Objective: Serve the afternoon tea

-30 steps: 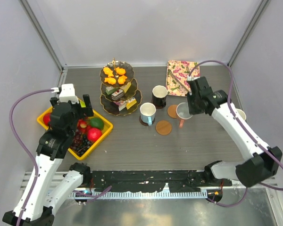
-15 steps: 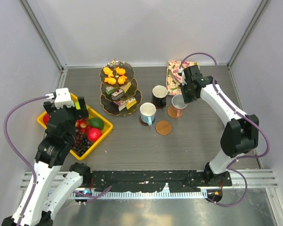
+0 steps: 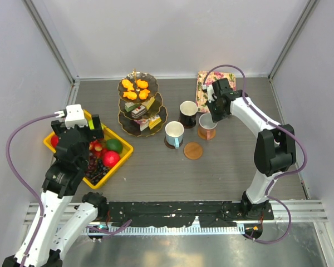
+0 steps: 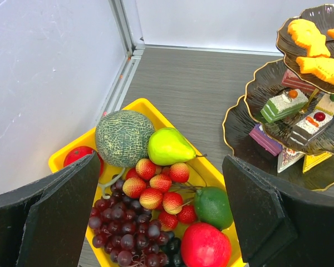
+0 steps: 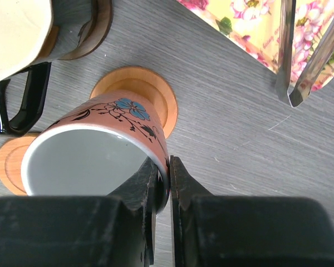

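L gripper (image 4: 161, 214) jaws wide open, nothing held, above yellow crate (image 4: 147, 108) of fruit. Tiered stand (image 3: 140, 107) w/ pastries mid-table. R gripper (image 5: 162, 179) pinches rim of pinkish mug (image 5: 117, 119), tilted over wooden coaster (image 5: 138, 88), just beside black mug (image 3: 187, 113).

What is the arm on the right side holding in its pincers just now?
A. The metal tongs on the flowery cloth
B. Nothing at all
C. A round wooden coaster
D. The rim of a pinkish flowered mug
D: in the right wrist view the right gripper has its jaws pinched on the rim of the pinkish flowered mug, which is tilted over a wooden coaster.
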{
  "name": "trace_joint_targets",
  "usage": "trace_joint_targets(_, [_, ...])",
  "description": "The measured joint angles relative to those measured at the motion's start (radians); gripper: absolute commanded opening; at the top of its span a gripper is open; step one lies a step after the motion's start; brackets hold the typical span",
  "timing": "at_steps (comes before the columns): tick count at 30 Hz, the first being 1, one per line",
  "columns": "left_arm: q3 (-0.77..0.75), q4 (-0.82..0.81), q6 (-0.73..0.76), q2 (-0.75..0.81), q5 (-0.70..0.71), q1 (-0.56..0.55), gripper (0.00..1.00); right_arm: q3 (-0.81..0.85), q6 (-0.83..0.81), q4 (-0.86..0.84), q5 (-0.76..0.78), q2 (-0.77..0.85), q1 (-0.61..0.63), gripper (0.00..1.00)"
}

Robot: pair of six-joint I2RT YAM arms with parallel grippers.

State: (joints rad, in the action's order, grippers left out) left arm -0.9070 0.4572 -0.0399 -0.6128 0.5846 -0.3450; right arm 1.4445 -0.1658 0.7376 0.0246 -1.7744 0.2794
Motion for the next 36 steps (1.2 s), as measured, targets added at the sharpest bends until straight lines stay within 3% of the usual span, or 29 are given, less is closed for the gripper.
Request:
trace_joint_targets(12, [0.009,-0.013,0.007,0.0,0.001,-0.006,0.99,0.0,-0.14,-0.01,-0.077,-0.009,-0.051,0.1])
trace_joint_targets(23, [0.014,-0.02,0.019,0.001,0.002,-0.008,0.99,0.0,-0.161,-0.019,-0.116,-0.03,-0.052,0.15])
trace_joint_targets(29, [0.014,-0.02,0.019,0.005,0.002,-0.008,0.99,-0.001,-0.158,-0.021,-0.114,-0.031,-0.052,0.39])
trace_joint_targets(33, [0.014,-0.021,0.019,0.009,0.002,-0.008,0.99,0.016,-0.137,-0.01,-0.1,-0.031,-0.052,0.64])
trace_joint_targets(36, [0.014,-0.021,0.019,0.01,0.002,-0.008,0.99,0.068,-0.105,0.012,-0.067,-0.026,-0.052,0.73])
